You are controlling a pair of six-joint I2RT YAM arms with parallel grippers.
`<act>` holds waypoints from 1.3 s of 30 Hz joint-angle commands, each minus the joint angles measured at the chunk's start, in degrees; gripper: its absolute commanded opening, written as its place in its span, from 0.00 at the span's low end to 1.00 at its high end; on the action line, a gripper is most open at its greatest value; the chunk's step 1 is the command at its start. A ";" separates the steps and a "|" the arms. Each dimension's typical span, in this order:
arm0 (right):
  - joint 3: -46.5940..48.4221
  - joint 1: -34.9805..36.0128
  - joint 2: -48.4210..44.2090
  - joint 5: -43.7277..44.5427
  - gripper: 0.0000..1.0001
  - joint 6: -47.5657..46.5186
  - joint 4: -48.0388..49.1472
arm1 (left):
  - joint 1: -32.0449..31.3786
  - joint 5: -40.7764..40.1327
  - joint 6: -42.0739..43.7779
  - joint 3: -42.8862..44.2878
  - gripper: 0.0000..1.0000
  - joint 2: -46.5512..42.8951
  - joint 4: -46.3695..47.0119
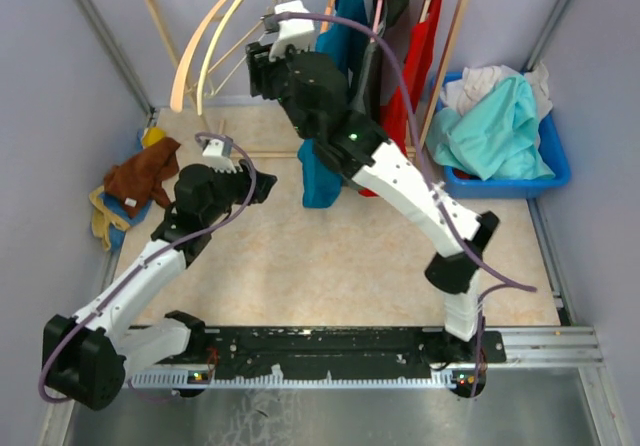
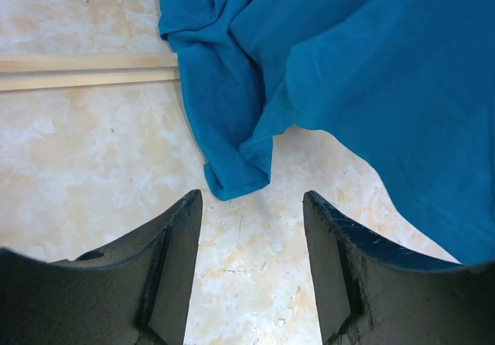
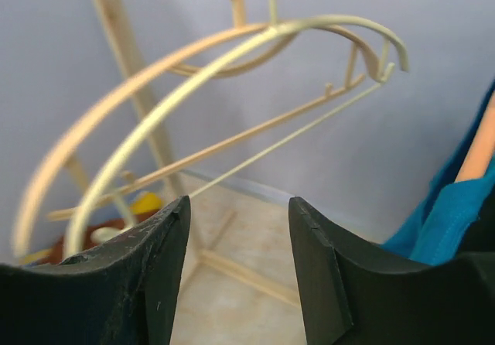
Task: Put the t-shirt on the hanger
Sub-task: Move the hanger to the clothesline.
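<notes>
The teal-blue t-shirt (image 1: 322, 171) hangs from the rack rail, and its lower folds reach the floor. In the left wrist view it (image 2: 363, 66) fills the upper right, with a folded corner just ahead of my fingers. An orange hanger arm (image 3: 479, 145) shows inside the shirt's shoulder at the right edge of the right wrist view; its hook and wavy bar are hidden. My left gripper (image 1: 262, 184) is open and empty, low, just left of the shirt (image 2: 251, 206). My right gripper (image 1: 263, 58) is open and empty, raised left of the shirt, and faces the cream hangers (image 3: 238, 206).
Two cream hangers (image 1: 215, 36) hang on the rail (image 3: 232, 51). A dark grey shirt (image 1: 392, 1) and a red garment (image 1: 420, 51) hang right of the t-shirt. A blue bin (image 1: 552, 161) holds an aqua garment (image 1: 495, 126). Brown and yellow clothes (image 1: 140, 176) lie left. The rack's wooden base bar (image 2: 85, 73) lies on the floor.
</notes>
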 commanded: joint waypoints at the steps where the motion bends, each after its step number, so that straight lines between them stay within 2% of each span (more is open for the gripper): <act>1: 9.18 1.33 7.63 19.58 0.53 -14.02 2.02 | -0.32 2.16 -0.18 -0.86 0.61 -4.07 -3.52; 5: 10.03 2.01 10.84 28.13 0.54 -24.13 8.65 | -0.28 2.86 -0.35 -1.56 0.61 -5.56 -3.69; 9: 9.94 1.74 12.13 31.08 0.54 -27.81 11.52 | -0.27 3.35 -0.39 -1.46 0.61 -5.64 -3.63; 12: 11.90 0.23 12.94 29.84 0.54 -25.37 8.72 | -0.26 3.78 -0.76 -1.32 0.61 -5.57 -3.41; 17: 13.50 -5.27 12.76 23.15 0.54 -15.41 2.48 | -0.27 4.31 -1.11 -0.47 0.61 -5.96 -3.99; 25: 14.23 -10.97 14.58 13.90 0.55 -7.50 1.83 | -0.28 4.25 -0.58 1.23 0.61 -6.02 -5.55; 29: 17.90 -12.25 16.98 16.91 0.55 -6.88 0.19 | -0.31 3.92 -0.18 2.07 0.61 -5.67 -6.22; 34: 15.80 -13.72 15.79 21.62 0.54 -8.24 2.99 | -0.29 4.22 0.10 3.25 0.61 -4.99 -6.52; 39: 15.81 -16.65 15.06 22.58 0.54 -5.39 2.89 | -0.33 4.44 0.15 4.09 0.60 -4.77 -7.07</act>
